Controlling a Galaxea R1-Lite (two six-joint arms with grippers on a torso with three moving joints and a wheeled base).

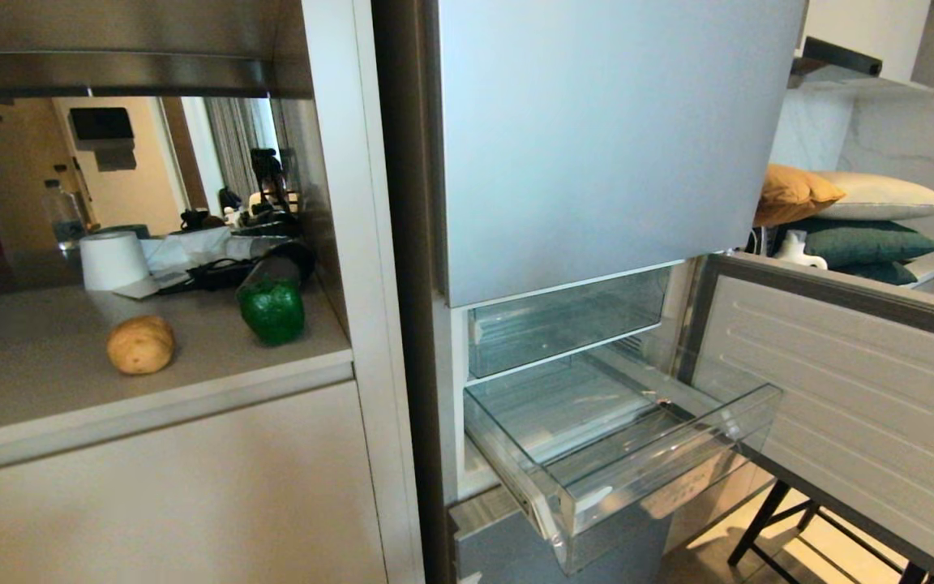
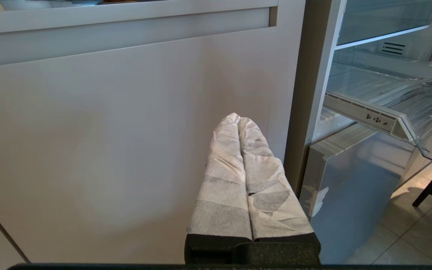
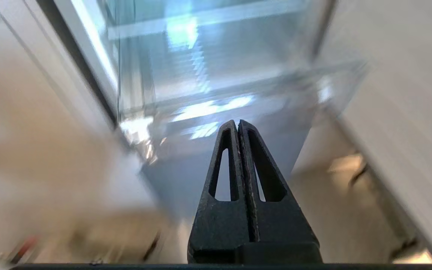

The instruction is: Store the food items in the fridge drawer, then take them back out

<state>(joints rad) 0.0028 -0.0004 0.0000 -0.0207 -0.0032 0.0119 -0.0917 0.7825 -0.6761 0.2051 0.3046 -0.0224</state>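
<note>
Right now the potato (image 1: 140,345) and the bell pepper (image 1: 272,310) sit apart on the counter (image 1: 45,381), out at about nine o'clock from the fridge drawer (image 1: 621,454), the pepper toward two o'clock of the potato. That clear drawer stands pulled out and holds nothing, with my right gripper (image 3: 237,123) pressed together and empty before its front. My left gripper (image 2: 238,118), wrapped in white, is also closed, low by the cabinet door (image 2: 107,150).
</note>
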